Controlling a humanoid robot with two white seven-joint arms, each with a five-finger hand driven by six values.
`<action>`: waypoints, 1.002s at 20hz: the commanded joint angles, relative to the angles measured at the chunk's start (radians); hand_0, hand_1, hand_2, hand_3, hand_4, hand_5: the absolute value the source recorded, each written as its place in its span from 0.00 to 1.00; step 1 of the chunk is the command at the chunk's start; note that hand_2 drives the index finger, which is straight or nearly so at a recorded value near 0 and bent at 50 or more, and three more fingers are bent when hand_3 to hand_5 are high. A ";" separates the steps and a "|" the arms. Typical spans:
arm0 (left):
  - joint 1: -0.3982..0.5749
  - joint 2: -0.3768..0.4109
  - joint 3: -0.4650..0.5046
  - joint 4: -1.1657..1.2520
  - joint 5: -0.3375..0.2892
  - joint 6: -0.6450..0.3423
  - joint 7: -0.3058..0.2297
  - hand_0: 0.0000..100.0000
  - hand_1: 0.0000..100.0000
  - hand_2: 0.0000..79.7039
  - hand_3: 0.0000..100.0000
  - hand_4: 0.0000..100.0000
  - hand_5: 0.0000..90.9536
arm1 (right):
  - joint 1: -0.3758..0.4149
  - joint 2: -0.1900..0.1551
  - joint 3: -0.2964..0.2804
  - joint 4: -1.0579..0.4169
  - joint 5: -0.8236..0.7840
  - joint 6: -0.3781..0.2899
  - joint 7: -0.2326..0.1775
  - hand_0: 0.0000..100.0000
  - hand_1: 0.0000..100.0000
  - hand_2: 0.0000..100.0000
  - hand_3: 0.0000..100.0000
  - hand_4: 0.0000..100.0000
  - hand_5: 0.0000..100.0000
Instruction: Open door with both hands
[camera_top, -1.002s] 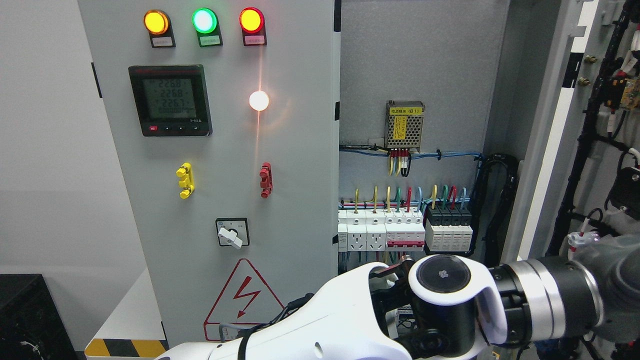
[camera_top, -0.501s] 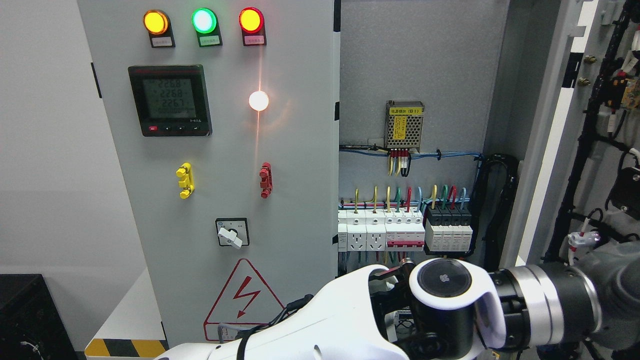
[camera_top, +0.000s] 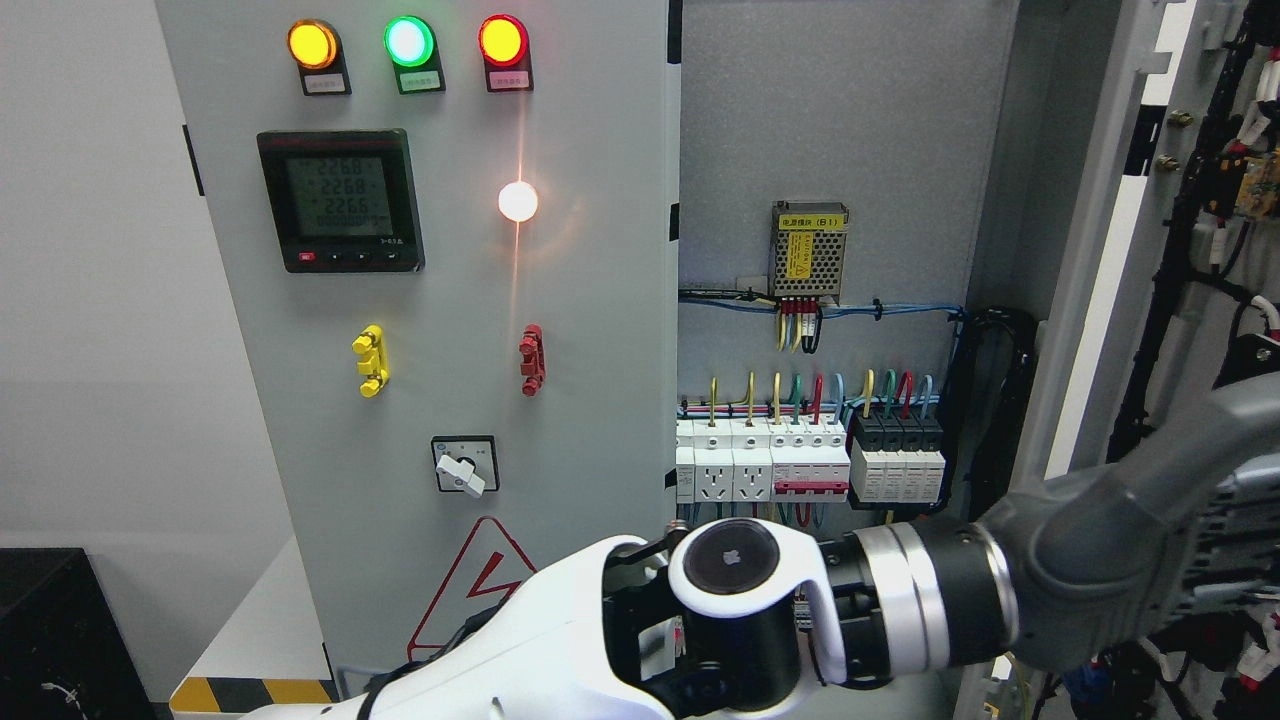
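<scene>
The grey electrical cabinet has a left door (camera_top: 450, 300) that is closed and carries lamps, a meter and a rotary switch. Its right door (camera_top: 1195, 260) is swung open to the far right, with its wired inner face showing. My left arm (camera_top: 560, 640) comes in from the lower left, bends at the white elbow joint (camera_top: 740, 570), and reaches across to the right. My grey left hand (camera_top: 1190, 500) is low in front of the open door, near its white edge (camera_top: 1085, 300). How the hand meets the door is hidden. My right arm is out of view.
Inside the open cabinet are a power supply (camera_top: 808, 250), a row of breakers (camera_top: 810, 460) and coloured wires. A black cable loom (camera_top: 985, 400) hangs at the inner right. A black box (camera_top: 60, 640) stands at the lower left, beside a yellow-black striped base (camera_top: 240, 692).
My left elbow has slid left and a little down. The grey hand end has lifted and now fills more of the right edge. The open door has hardly shifted.
</scene>
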 joint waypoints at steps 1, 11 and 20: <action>0.104 0.310 0.041 -0.207 0.004 -0.009 -0.004 0.00 0.00 0.00 0.00 0.00 0.00 | -0.002 0.000 0.000 0.000 0.003 0.000 0.000 0.19 0.00 0.00 0.00 0.00 0.00; 0.441 0.630 0.041 -0.239 -0.010 -0.012 -0.012 0.00 0.00 0.00 0.00 0.00 0.00 | 0.000 0.000 0.000 0.000 0.003 0.001 0.000 0.19 0.00 0.00 0.00 0.00 0.00; 0.938 0.695 0.049 -0.080 -0.424 -0.015 -0.020 0.00 0.00 0.00 0.00 0.00 0.00 | -0.002 0.000 0.000 0.000 0.003 0.000 0.000 0.19 0.00 0.00 0.00 0.00 0.00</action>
